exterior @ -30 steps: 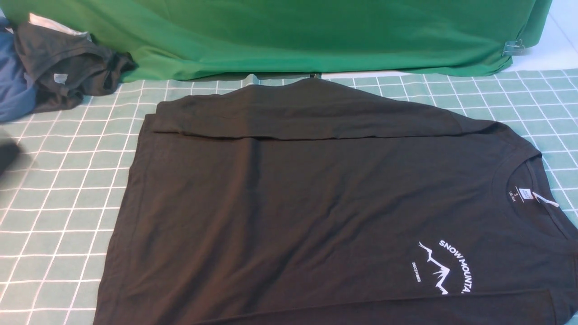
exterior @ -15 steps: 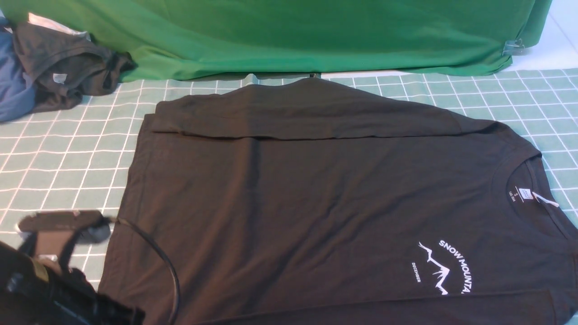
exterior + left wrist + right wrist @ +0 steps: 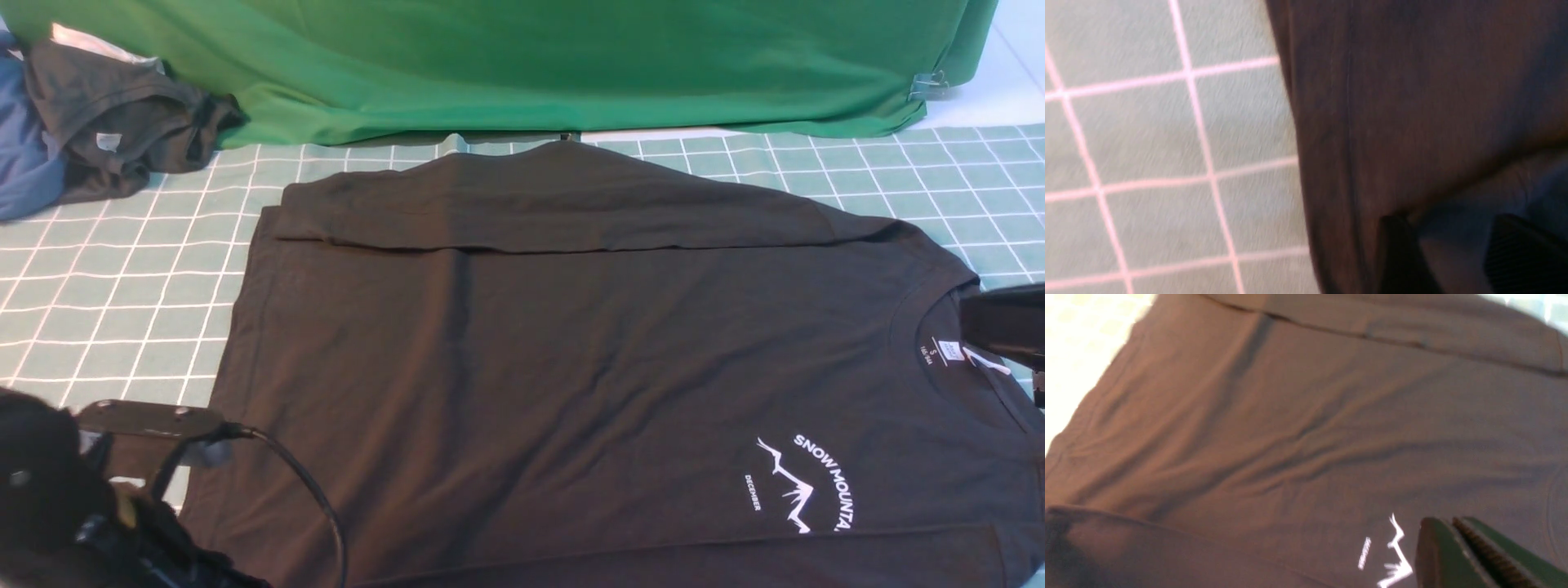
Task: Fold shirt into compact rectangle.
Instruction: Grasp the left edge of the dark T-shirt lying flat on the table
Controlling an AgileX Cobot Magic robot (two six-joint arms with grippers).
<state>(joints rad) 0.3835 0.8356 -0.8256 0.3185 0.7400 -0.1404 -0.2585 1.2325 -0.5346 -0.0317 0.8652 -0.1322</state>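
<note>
Left gripper [image 3: 1457, 261], at 8 o'clock in the front view, holds its jaws apart and empty above the hem of the shirt [image 3: 571, 367]. From there the shirt lies flat toward 3 o'clock. Right gripper [image 3: 1457, 535], jaws pressed together, hangs over the collar side.

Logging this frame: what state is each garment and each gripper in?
shirt: flat, print up, far sleeve folded across its body.
left gripper: open, above the shirt's hem edge.
right gripper: shut, empty, over the shirt.
dark grey garment: crumpled, far left.
blue garment: bunched beside it.
</note>
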